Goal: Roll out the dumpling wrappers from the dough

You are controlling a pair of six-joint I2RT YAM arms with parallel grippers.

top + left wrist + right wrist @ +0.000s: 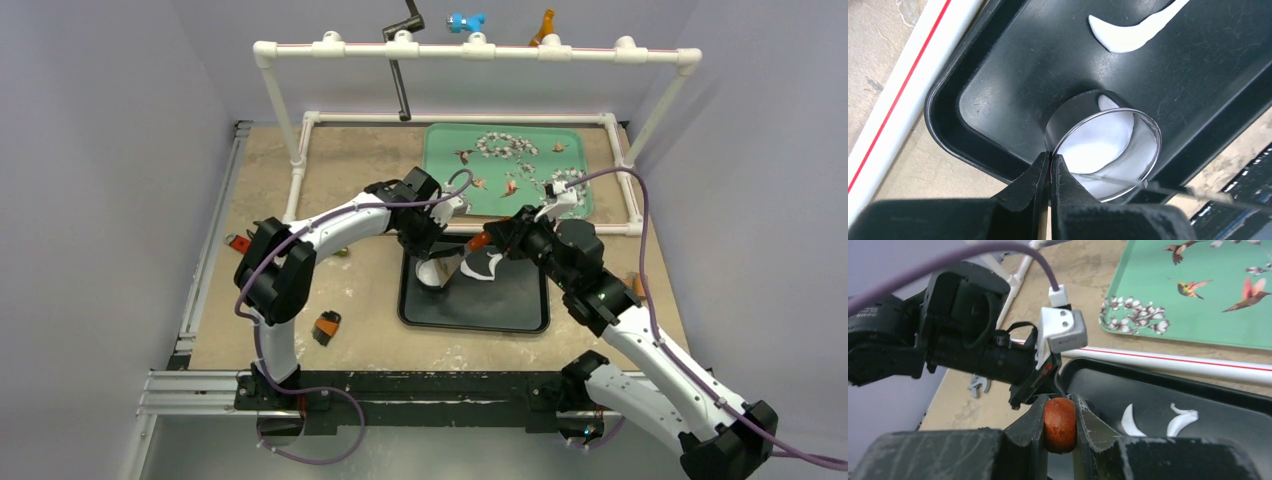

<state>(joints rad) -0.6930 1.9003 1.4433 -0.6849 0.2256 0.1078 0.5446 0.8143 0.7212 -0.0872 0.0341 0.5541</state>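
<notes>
My left gripper (1051, 156) is shut on the far rim of the metal ring cutter (1070, 110). The cutter stands at the left end of the black tray (1013, 65). Inside the ring lies a white dough disc, a dumpling wrapper (1098, 145), partly lifted off the tray. A thin metal blade (1173, 190) reaches across the ring's rim from the right. My right gripper (1059, 399) is shut on a rounded red-brown wooden handle (1060, 425), right beside the left gripper (440, 262) over the black tray (475, 310).
Curved white dough scraps (1133, 32) lie on the black tray, also visible as scraps (1129, 420). A green bird-print tray (450, 185) sits behind, inside a white pipe frame (470, 50). A small wrench (979, 385) and orange-black pieces (326, 327) lie on the tabletop at left.
</notes>
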